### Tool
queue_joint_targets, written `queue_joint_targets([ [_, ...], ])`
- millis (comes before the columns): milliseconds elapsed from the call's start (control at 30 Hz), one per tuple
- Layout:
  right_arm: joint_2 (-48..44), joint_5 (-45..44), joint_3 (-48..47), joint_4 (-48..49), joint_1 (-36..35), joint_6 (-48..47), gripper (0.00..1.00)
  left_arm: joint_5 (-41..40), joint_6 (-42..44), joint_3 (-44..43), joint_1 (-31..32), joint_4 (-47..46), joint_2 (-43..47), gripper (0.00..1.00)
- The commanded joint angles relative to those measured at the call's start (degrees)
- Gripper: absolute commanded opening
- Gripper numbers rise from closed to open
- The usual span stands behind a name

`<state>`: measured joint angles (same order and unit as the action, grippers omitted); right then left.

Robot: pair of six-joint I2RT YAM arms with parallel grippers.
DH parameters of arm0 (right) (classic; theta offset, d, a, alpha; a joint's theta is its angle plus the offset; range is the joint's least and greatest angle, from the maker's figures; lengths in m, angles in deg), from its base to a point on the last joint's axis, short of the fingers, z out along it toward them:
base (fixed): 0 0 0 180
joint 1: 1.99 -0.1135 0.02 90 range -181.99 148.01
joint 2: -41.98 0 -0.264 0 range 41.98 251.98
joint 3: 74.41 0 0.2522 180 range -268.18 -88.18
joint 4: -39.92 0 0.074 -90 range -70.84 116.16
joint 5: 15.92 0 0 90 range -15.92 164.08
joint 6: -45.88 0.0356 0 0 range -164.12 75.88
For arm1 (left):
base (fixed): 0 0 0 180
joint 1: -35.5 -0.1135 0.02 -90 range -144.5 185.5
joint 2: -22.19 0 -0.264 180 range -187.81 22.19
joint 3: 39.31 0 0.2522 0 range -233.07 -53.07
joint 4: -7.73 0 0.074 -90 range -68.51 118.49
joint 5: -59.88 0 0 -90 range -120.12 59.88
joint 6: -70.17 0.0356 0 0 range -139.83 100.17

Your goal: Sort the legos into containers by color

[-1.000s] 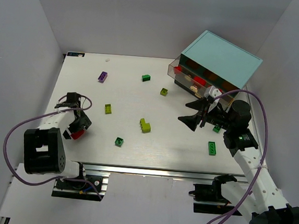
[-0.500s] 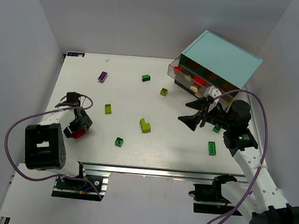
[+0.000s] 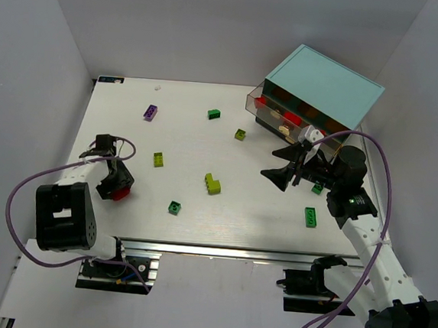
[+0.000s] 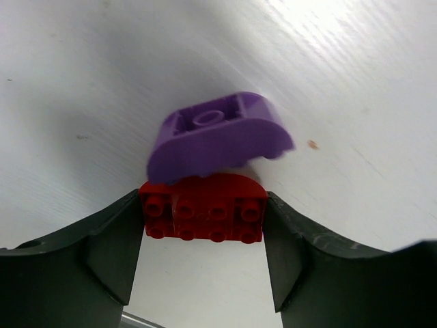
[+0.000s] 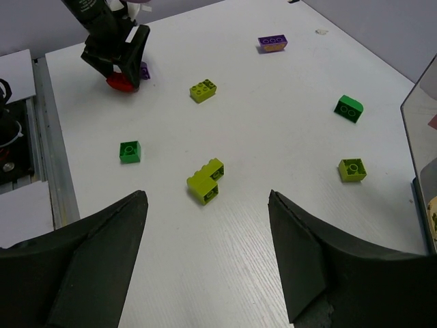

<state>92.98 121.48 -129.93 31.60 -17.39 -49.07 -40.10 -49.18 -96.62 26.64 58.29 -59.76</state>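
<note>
Red brick [image 4: 205,215] pinched in left claw [image 4: 203,236], purple brick [image 4: 218,140] base hidden behind

left fingers [image 4: 109,253] closed in, now touching both sides of red lego [image 4: 205,217]

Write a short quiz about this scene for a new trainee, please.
1. True or false: the right end effector holds a lego.
2. What colour is the lego gripped by the left end effector? A) red B) green C) lime
3. Fill in: the lego just beside it is ____.
Key: 1 false, it is open and empty. 2 A, the red lego. 3 purple, the purple lego.
</note>
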Motion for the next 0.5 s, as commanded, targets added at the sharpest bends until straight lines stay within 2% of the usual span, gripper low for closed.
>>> queue_joint_targets([
  [0,0.1,-1.0,-0.4,0.4,-0.2,-0.8,0.77,6.4,0.7,0.0,0.3,-1.9,5.5,0.53],
  [33,0.1,-1.0,-0.3,0.4,0.1,-0.8,0.77,7.4,0.8,-0.1,1.1,-1.9,6.4,0.47],
  [67,0.1,-1.3,-0.3,0.3,0.0,-0.8,0.77,9.2,1.5,-0.2,1.1,-2.0,7.2,0.44],
  [133,0.1,-1.7,-0.6,-0.1,0.0,-1.3,0.77,17.5,2.2,-0.2,1.1,-3.0,10.4,0.34],
  [233,-0.3,-2.8,-0.9,-0.6,0.1,-1.9,0.77,27.2,2.6,-0.2,1.7,-4.4,14.7,0.26],
  [467,-2.5,-9.5,-1.9,-1.2,0.3,-2.4,0.76,41.3,-1.5,-2.3,3.4,-8.9,20.5,0.21],
])
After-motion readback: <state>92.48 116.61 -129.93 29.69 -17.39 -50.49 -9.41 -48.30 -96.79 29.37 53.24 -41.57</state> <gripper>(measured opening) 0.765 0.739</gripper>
